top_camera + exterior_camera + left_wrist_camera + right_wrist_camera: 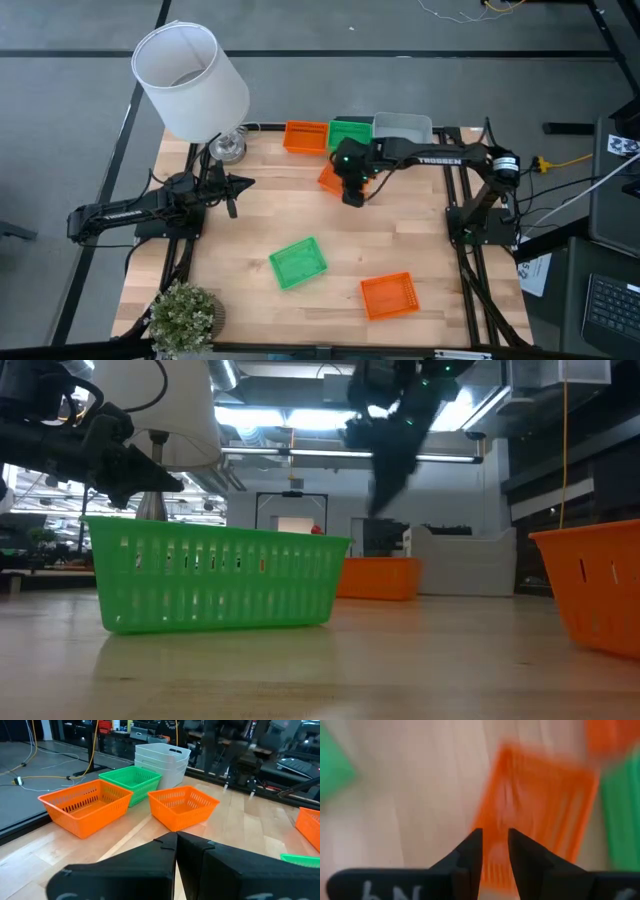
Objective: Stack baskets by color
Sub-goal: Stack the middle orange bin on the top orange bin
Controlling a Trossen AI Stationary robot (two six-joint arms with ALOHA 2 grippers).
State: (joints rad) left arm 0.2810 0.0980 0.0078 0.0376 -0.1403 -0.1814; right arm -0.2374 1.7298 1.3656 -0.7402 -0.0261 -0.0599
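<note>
At the table's far edge stand an orange basket (305, 136), a green basket (350, 130) and a stack of pale grey-white baskets (402, 127) (162, 762). A second orange basket (328, 178) (540, 805) rests on the wood just in front of them. My right gripper (352, 197) (495, 845) hangs above this basket, pointing steeply down, partly open and holding nothing. Nearer the front lie a green basket (297, 262) (215, 575) and an orange basket (388, 295) (595, 585). My left gripper (238, 184) (176, 851) waits at the table's left, level and shut.
A white lampshade (190, 80) on a glass base (227, 147) stands at the far left corner. A small potted plant (185, 315) sits at the near left corner. Bare wood (260, 215) lies between the two groups of baskets.
</note>
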